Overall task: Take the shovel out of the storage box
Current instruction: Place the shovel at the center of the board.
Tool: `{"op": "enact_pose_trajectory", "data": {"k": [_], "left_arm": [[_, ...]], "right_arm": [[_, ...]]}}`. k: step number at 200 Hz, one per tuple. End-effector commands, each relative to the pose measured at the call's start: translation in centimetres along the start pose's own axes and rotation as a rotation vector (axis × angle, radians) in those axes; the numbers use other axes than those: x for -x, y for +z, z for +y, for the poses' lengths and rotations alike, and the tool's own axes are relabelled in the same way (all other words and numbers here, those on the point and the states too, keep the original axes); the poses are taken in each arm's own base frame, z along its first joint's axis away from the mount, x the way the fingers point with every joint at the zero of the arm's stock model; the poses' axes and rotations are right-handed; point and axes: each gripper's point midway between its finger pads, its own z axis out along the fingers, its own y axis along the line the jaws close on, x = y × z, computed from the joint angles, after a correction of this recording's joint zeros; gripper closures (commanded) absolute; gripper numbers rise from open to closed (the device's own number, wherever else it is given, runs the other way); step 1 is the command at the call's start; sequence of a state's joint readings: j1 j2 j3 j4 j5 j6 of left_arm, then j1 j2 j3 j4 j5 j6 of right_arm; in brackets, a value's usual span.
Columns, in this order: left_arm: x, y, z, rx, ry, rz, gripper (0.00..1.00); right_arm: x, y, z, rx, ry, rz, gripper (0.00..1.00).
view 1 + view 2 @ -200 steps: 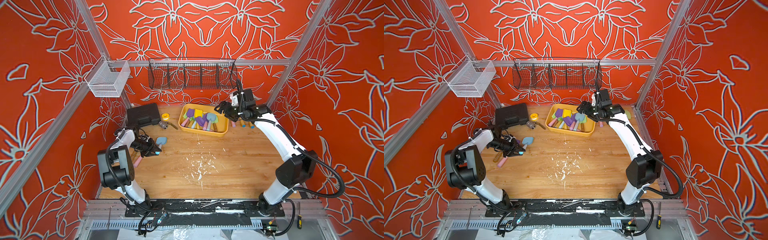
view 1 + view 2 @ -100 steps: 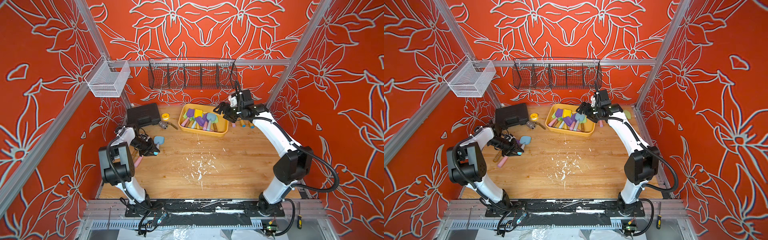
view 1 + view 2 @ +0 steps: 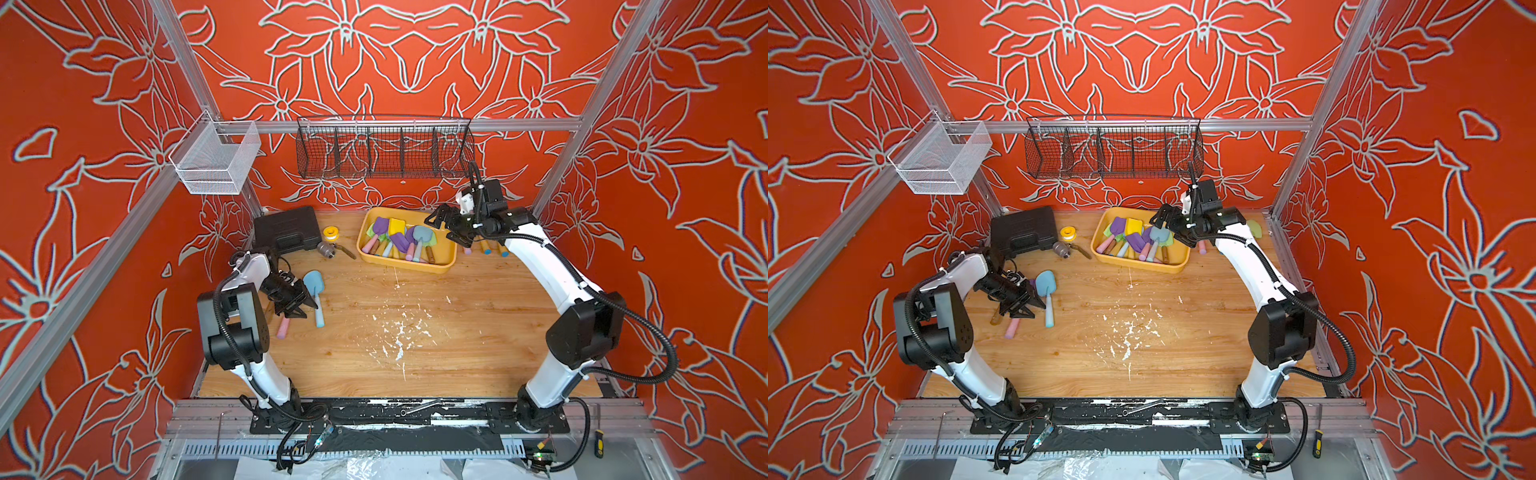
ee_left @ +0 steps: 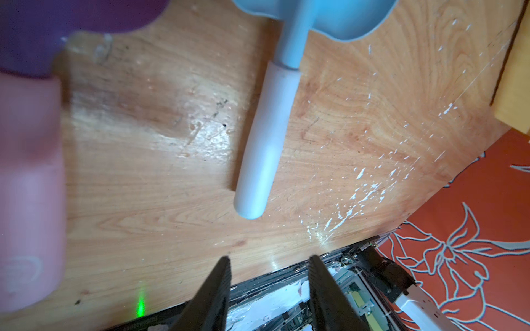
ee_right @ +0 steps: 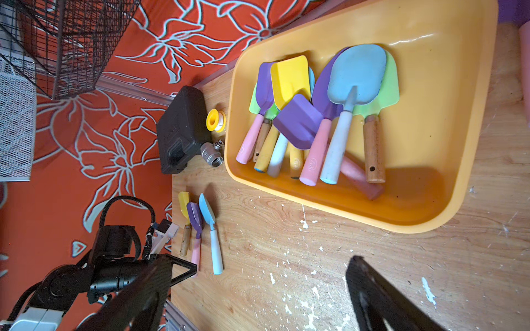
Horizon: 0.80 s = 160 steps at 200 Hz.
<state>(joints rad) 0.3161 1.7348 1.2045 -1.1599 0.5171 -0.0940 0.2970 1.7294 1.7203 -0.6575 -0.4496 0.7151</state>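
The yellow-orange storage box (image 3: 441, 258) (image 3: 1177, 261) (image 5: 430, 114) stands at the back of the table with several coloured shovels in it. A blue-bladed shovel (image 5: 357, 77) (image 3: 420, 233) with a white handle lies on top. My right gripper (image 3: 446, 226) (image 3: 1169, 226) (image 5: 272, 263) hovers wide open over the box's right end, holding nothing. At the left, my left gripper (image 3: 297, 305) (image 3: 1021, 305) (image 4: 269, 259) is open and empty. It sits just beyond the handle end of a blue shovel (image 3: 313, 284) (image 4: 266, 137) lying on the wood.
A purple shovel with a pink handle (image 3: 283, 328) and a yellow one (image 5: 183, 200) lie beside the left gripper. Black case (image 3: 286, 228), yellow tape roll (image 3: 330, 231) and metal valve (image 3: 325, 249) are left of the box. More handles (image 3: 484, 247) lie under the right arm. Wire baskets (image 3: 384, 147) hang behind.
The left jaws have parted and the blue shovel lies free on the table. The right jaws have spread wider above the box.
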Motion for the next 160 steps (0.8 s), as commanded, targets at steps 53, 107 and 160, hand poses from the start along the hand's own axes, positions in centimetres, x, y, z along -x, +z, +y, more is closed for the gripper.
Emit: {"op": "enact_pose_trajectory", "data": {"k": [53,107,160], "left_arm": [[-0.3,-1.1,-0.2,0.005,0.002,-0.030,0.51],[-0.7,-0.7,-3.5,0.147,0.111,-0.132,0.43],[0.7,2.5,-3.5,0.393,0.165,-0.122,0.49]], "right_arm": [[-0.1,-1.0,-0.3,-0.011,0.016,-0.001,0.03],[-0.5,-1.0,-1.1,-0.053,-0.006,0.027,0.03],[-0.7,-1.4,-1.0,-0.049,-0.004,0.030,0.03]]}}
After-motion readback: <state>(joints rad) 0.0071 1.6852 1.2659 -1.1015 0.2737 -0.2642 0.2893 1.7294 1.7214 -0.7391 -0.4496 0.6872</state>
